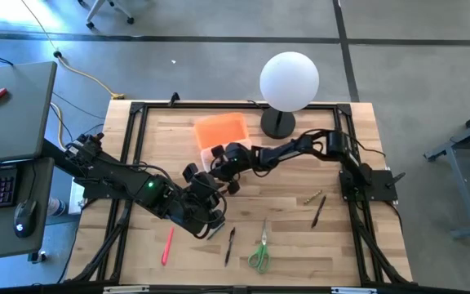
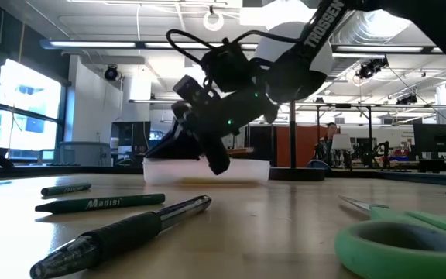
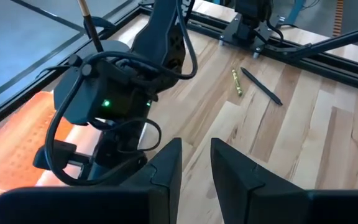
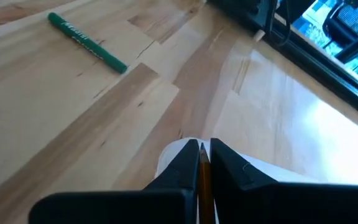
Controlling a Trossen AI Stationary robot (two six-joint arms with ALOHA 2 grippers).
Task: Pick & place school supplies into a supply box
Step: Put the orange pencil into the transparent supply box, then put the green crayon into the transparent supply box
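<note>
- The right gripper (image 4: 204, 163) is over the middle of the table, just beside the supply box (image 1: 221, 132), its fingers pinched together on a thin orange pencil (image 4: 205, 186) that shows between the tips.
- The supply box lies on the far-centre part of the table (image 1: 300, 253), orange lid up, next to the black foot of a white globe lamp (image 1: 289, 80).
- The left gripper (image 3: 196, 163) hangs high over the near-left part of the table, pointing toward the right arm; its fingers stand a little apart with nothing between them.
- Loose supplies lie on the near side: a pink-red marker (image 1: 167, 245) at the left, a black pen (image 1: 230, 245) beside it, and green-handled scissors (image 1: 260, 250) further right.
- On the right lie another dark pen (image 1: 319, 211) and a short yellowish piece (image 1: 311, 197) just beside it.
- A green pencil (image 4: 87, 43) lies flat on the wood, well apart from the right gripper.
</note>
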